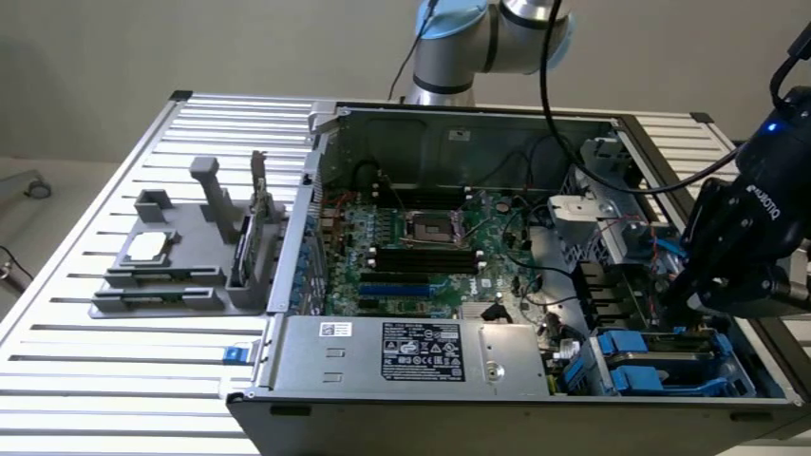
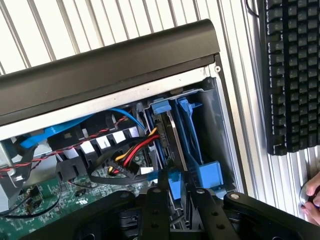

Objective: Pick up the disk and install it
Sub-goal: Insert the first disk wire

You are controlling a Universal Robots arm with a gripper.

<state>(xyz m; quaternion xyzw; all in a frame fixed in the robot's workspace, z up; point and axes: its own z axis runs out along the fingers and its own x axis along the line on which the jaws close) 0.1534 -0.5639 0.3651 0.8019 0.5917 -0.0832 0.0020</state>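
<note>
A slatted metal table point(image 1: 76, 313) carries the open computer case point(image 1: 419, 133). The gripper point(image 2: 176, 192), fingers parted, straddles the disk point(image 2: 172, 145), seated edge-up in the blue drive cage point(image 2: 210, 172) in the case's corner.

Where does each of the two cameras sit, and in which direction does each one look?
Exterior view: off the arm and raised, looking down on the open computer case on the slatted table; the arm's joints show at the top, the wrist at the exterior view's right.
Wrist view: on the wrist, looking down past the gripper into the blue drive cage, where the disk stands on edge; a keyboard and a person's hand lie outside the case.
Shared: the case, the table, the drive cage.
</note>
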